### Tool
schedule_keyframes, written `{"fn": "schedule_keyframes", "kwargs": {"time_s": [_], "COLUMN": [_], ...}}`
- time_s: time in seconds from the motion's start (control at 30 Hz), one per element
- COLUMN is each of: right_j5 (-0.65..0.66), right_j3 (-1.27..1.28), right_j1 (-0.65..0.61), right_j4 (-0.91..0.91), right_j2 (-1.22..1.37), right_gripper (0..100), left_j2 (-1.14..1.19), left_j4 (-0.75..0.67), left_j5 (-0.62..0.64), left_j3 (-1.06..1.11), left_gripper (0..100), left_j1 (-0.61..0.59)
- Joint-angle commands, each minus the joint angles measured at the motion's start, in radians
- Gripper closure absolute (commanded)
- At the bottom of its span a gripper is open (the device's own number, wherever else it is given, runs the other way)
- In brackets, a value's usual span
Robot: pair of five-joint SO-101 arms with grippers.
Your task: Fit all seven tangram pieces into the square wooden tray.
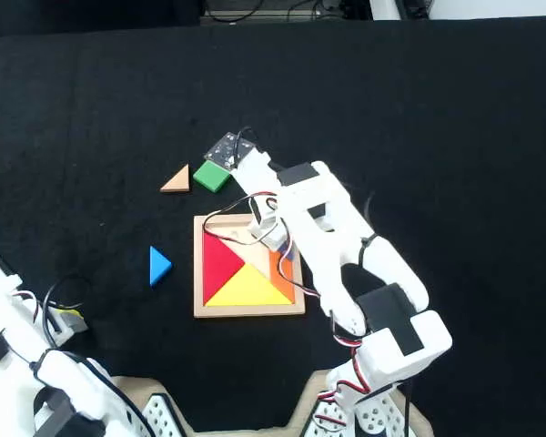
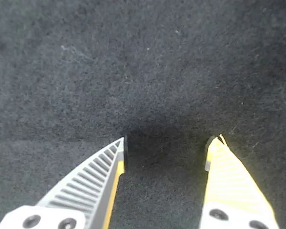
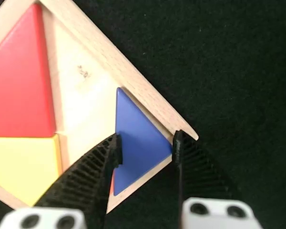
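Note:
The square wooden tray (image 1: 198,273) lies mid-table with a red triangle (image 1: 220,259), a yellow triangle (image 1: 247,289) and an orange piece (image 1: 282,269) in it. My right gripper (image 3: 147,145) hangs over the tray's corner (image 3: 109,62), its fingers against both sides of a dark blue triangle (image 3: 140,138) lying in that corner. Beside it are the red triangle (image 3: 19,81) and the yellow one (image 3: 24,162). Outside the tray lie a tan triangle (image 1: 176,180), a green square (image 1: 211,176) and a light blue triangle (image 1: 158,265). My left gripper (image 2: 167,143) is open over bare cloth.
Black cloth covers the whole table. The right arm (image 1: 346,264) stretches from the near edge over the tray's right side. The left arm (image 1: 18,364) sits folded at the near left corner. Bare tray floor (image 3: 81,109) shows between the red and dark blue triangles.

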Motion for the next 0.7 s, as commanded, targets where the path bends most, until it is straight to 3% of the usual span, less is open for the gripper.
{"fn": "schedule_keyframes", "kwargs": {"time_s": [0.0,0.67], "right_j5": [-0.034,-0.035], "right_j3": [-0.012,-0.022], "right_j1": [-0.014,-0.054], "right_j4": [-0.006,-0.008], "right_j2": [-0.015,-0.015], "right_gripper": [83.2,83.2], "left_j2": [-0.018,-0.018], "left_j4": [-0.011,-0.011], "left_j5": [-0.005,-0.005], "left_j3": [-0.002,-0.002], "left_gripper": [72,72], "left_j1": [0.013,0.013]}}
